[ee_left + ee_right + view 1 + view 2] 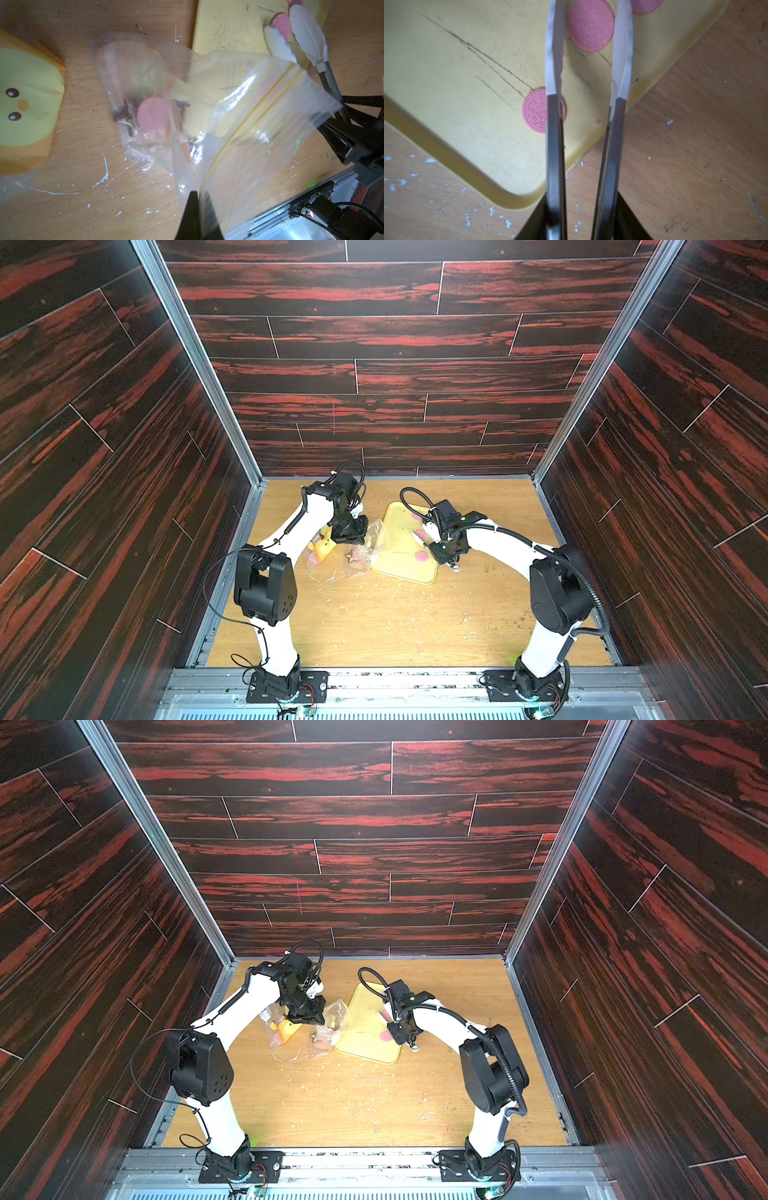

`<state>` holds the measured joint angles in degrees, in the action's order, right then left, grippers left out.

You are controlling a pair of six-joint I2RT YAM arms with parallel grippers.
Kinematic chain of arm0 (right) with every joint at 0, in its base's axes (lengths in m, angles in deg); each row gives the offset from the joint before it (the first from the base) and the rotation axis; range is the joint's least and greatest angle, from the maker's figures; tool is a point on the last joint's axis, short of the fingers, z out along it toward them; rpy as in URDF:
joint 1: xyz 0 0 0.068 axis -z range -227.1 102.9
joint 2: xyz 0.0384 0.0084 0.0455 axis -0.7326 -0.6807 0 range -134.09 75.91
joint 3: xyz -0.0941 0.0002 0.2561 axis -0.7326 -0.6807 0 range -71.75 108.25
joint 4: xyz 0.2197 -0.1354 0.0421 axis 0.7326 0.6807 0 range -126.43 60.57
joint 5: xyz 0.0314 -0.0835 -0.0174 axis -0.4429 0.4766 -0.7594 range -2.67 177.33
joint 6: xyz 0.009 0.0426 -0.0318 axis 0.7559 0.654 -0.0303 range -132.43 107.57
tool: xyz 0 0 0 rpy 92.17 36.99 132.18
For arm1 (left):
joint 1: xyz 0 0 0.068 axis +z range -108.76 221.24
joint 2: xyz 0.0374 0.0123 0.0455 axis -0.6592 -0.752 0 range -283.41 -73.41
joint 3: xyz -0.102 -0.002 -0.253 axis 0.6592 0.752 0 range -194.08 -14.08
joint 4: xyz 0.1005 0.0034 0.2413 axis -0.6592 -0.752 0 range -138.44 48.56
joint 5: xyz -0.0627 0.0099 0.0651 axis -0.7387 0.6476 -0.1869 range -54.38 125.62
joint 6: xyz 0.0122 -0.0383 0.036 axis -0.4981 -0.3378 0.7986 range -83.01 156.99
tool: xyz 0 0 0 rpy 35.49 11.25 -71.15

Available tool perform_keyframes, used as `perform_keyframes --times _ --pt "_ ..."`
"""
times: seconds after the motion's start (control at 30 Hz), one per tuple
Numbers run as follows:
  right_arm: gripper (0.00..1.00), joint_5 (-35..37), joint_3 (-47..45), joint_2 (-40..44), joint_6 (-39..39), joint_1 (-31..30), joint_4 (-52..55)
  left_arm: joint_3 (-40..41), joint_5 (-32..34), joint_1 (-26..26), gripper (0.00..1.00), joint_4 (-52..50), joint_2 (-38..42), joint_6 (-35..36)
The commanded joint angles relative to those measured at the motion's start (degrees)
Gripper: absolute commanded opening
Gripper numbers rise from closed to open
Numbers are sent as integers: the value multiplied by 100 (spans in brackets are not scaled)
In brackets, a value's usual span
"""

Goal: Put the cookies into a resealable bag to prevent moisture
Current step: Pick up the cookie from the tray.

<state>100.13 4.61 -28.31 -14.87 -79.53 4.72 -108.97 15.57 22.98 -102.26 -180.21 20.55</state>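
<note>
- While the table [395,614] is littered with pale crumbs, a yellow chick-faced pouch [27,99] lies at the left, beside the resealable bag [239,124].
- Clear and crumpled, the bag holds one flat round pink cookie [153,115] and a brown star cookie [124,118] with a pale outline.
- The left gripper [196,194] has its jaws pinched tight on the bag's rim, holding the mouth up.
- Right of it, the yellow tray [456,72] carries three more embossed pink cookies [591,27], lying flat.
- The right gripper [581,226] has narrowed jaws clamped on metal tongs [554,145], whose white tips straddle one cookie; contact cannot be told.
</note>
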Motion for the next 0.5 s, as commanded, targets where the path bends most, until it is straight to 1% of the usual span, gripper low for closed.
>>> perform_keyframes --times 0.0,0.13,0.23,0.47 --pt "41 257 188 -162 -29 -23 247 -41 -3 33 0 -107 63 107" --pt "39 280 145 -9 6 -36 254 -38 -12 33 0 -107 58 107" --pt "39 204 66 278 25 -36 180 -47 -13 37 0 -101 53 98" --pt "38 -612 -154 1241 55 -36 -165 -98 -30 33 0 -101 -18 107"
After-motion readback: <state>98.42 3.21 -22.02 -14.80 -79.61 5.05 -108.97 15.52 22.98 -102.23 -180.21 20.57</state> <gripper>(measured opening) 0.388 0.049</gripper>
